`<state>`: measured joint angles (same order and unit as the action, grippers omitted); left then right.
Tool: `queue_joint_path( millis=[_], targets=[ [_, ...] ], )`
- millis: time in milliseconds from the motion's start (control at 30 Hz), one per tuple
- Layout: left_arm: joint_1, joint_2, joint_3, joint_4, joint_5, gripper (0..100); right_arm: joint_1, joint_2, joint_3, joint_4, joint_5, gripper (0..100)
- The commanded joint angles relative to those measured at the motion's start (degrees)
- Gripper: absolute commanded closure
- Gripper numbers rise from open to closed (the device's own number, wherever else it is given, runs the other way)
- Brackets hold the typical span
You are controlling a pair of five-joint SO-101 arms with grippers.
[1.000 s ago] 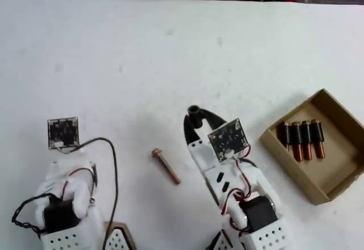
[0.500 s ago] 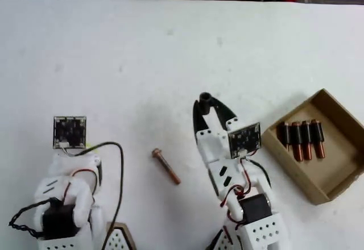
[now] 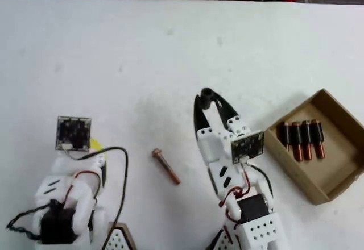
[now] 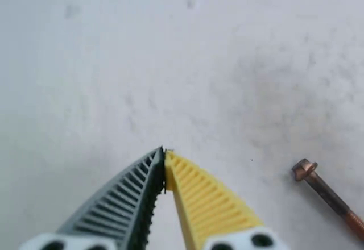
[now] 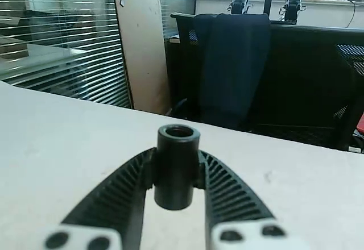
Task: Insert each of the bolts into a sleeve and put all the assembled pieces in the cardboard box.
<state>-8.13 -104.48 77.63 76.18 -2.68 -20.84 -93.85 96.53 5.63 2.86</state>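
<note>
High view: four assembled pieces [image 3: 301,140] already lay side by side in the cardboard box [image 3: 339,169] at the right edge. One copper bolt [image 3: 166,166] sat loose on the white table [image 3: 170,51], lower centre. Just right of it, the right gripper [image 3: 208,101] clamped a black sleeve [image 3: 205,95]. By my reckoning, one pairing and one drop-off were left.

Left wrist view: the left gripper [image 4: 165,154] was pinched tight on nothing, with the bolt [image 4: 327,196] well to the right of its tips.

Right wrist view: the sleeve [image 5: 177,167] stood upright between ribbed fingers [image 5: 227,193], bore up, with an office chair [image 5: 239,62] beyond the table.
</note>
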Motion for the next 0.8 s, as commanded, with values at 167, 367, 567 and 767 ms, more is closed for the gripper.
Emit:
queue_joint_path(
  millis=[167, 367, 567, 767],
  targets=[
    [0.84, 28.79, -18.81, 0.00, 0.79, 98, 0.31, -0.84, 0.62, -3.38, -0.44, 98.2],
    [3.30, 48.31, -28.04, 0.09, 9.32, 98, 0.92, -0.84, 0.62, -3.30, -0.18, 98.2],
    [14.02, 58.59, -28.92, -0.44, 19.52, 98, 4.26, -0.84, 0.62, -3.30, -0.53, 98.2],
    [18.68, 66.86, -28.84, -6.86, 25.85, 98, 4.26, -0.48, 0.62, -3.21, -0.53, 98.2]
  ],
)
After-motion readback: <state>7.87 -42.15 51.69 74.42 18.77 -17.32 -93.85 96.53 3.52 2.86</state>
